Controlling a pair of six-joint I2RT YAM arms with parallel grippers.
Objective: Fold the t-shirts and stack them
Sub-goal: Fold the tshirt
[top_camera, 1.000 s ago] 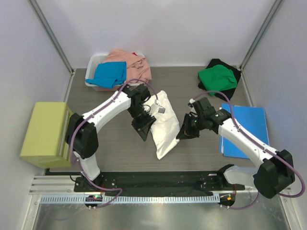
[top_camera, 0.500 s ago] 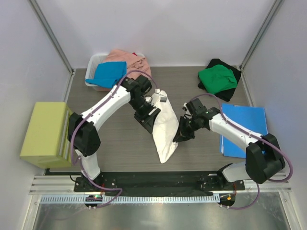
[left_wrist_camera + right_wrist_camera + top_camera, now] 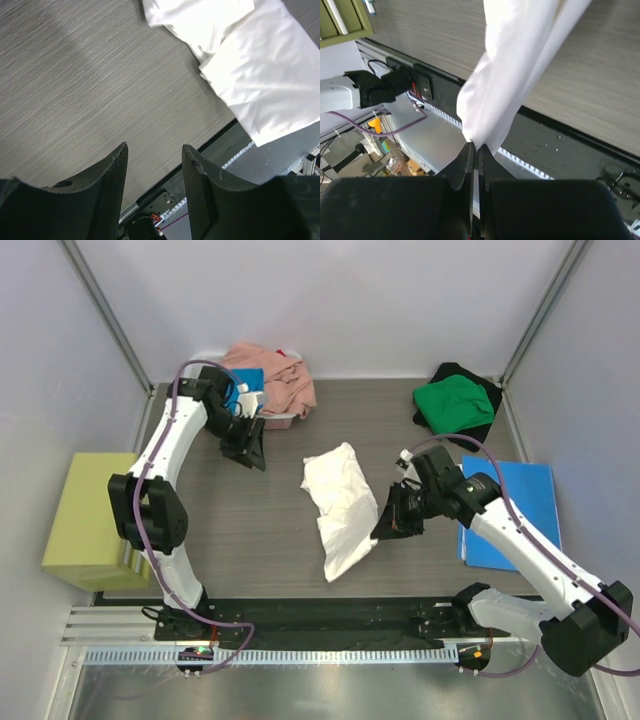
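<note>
Loosely crumpled white t-shirt (image 3: 338,502), seemingly half-folded — right gripper (image 3: 383,530) pinching its edge; left gripper (image 3: 250,452) parted.

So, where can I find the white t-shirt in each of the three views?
Top external: the white t-shirt lies in the middle of the table, with its right edge at the right gripper.
Left wrist: it is in the upper right corner, beyond the open jaws.
Right wrist: it runs from the top centre down into the shut jaws.
Shared landmark: the black rail along the table's near edge.
</note>
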